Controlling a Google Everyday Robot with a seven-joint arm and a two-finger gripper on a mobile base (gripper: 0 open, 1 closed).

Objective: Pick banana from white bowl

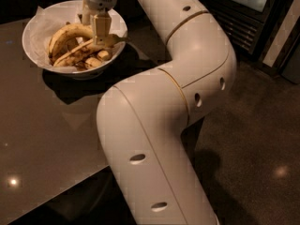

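The white bowl (37, 29) stands at the back left of the dark table, lined with crinkled white paper. The banana (77, 53), long, nearly straight and brown-speckled, lies across the bowl with its thin stem pointing right over the rim. A shorter curved banana (63, 34) lies behind it, and small stubby pieces (96, 60) lie in front. My gripper (95, 29) reaches down into the bowl from above, open, with its fingers (101, 27) apart just over the banana's right half. It holds nothing.
The dark glossy table (42, 135) runs from the bowl to the front left, its edge going diagonally under my arm. My big white arm (154, 116) fills the middle. A dark cabinet with a glass door (243, 13) stands at the back right, on speckled floor (253, 163).
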